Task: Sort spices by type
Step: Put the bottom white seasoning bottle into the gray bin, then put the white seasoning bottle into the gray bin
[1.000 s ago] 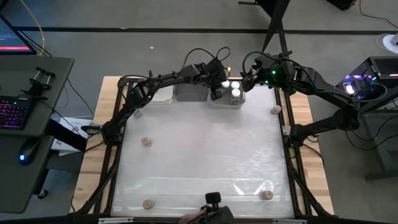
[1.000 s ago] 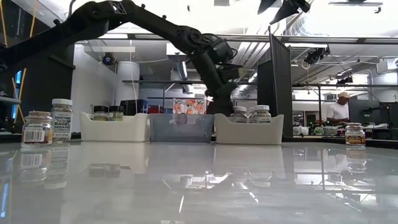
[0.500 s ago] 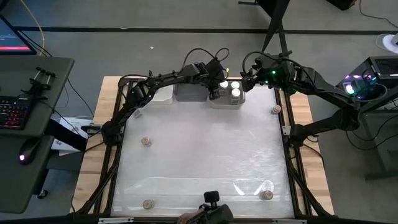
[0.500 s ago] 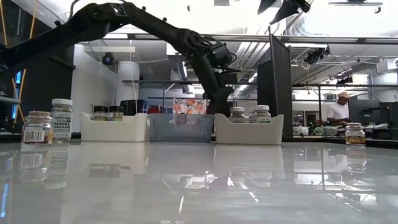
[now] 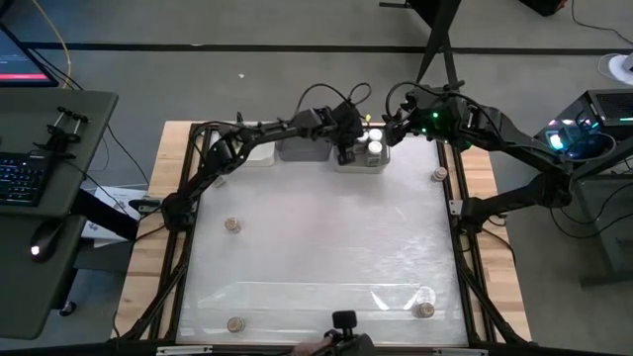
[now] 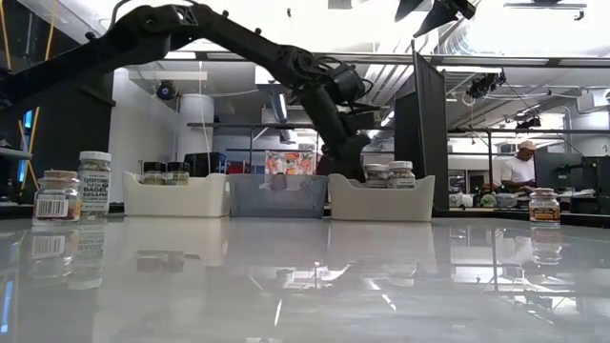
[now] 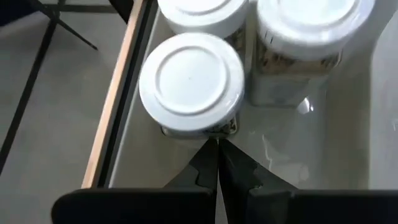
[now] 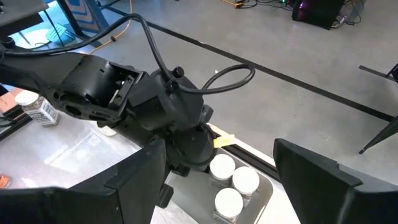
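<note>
Left gripper (image 7: 217,163) is pinched fully shut with nothing in it, fingertips meeting just short of a white-capped jar (image 7: 191,83) inside the right-hand white bin (image 6: 381,202). Right gripper (image 8: 217,171) has its jaws spread wide and empty, hanging over the far edge of the table (image 5: 316,247) just beside that bin. Three white-capped jars (image 8: 231,185) stand upright in that bin, packed close, smooth round plastic lids, clear bodies with printed labels. Bins are rectangular, in a row at the far edge: left white bin (image 6: 176,195) holds two dark-capped jars (image 6: 166,172); middle translucent grey bin (image 6: 278,195), contents can't tell. Glossy, reflective tabletop with wood edges. Loose jars still unsorted on the table: a cork-capped jar (image 6: 57,194) and a taller white-capped jar (image 6: 94,186) at the left side in the low view, another cork-capped jar (image 6: 544,205) at the right. High view shows small cork-capped jars spread near the table's corners (image 5: 232,225), (image 5: 235,323), (image 5: 424,310), (image 5: 439,175).
</note>
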Available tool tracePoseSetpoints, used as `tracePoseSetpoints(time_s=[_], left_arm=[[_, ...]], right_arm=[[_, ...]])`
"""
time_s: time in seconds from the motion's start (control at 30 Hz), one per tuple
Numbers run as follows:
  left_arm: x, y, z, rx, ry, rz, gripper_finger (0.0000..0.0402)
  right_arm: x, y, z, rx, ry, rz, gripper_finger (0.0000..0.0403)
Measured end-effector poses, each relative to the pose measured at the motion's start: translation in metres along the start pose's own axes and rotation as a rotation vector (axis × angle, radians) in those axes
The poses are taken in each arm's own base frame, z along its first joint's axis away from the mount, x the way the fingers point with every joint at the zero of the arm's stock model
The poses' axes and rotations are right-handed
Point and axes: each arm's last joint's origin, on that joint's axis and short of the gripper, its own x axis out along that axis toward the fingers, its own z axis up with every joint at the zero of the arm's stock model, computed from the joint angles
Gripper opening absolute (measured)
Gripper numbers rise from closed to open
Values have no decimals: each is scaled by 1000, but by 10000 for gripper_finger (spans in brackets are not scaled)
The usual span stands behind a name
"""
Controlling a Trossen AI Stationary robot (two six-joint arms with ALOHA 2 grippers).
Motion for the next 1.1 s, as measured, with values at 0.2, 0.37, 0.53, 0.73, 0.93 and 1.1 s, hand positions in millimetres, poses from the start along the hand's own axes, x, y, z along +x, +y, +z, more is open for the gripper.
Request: tracePoseSetpoints(time_s=[0.2, 0.37, 0.53, 0.73, 0.93, 1.1], left_arm=[[-1, -1, 2, 25, -3, 18, 0], [-1, 2, -1, 33, 19, 46, 0], [-9, 7, -4, 55, 72, 67, 0], [-54, 12, -10, 43, 218, 27, 0], [-124, 24, -19, -88, 305, -123, 0], [-183, 37, -24, -166, 235, -85, 0]], right_arm=[[0, 0, 0, -1, 0, 0, 293], [0, 0, 0, 17, 0, 0, 293], [0, 0, 0, 16, 0, 0, 293], [1, 0, 1, -25, -9, -2, 293], [11, -1, 8, -64, -44, -19, 293], [22, -1, 8, -95, -28, -37, 293]])
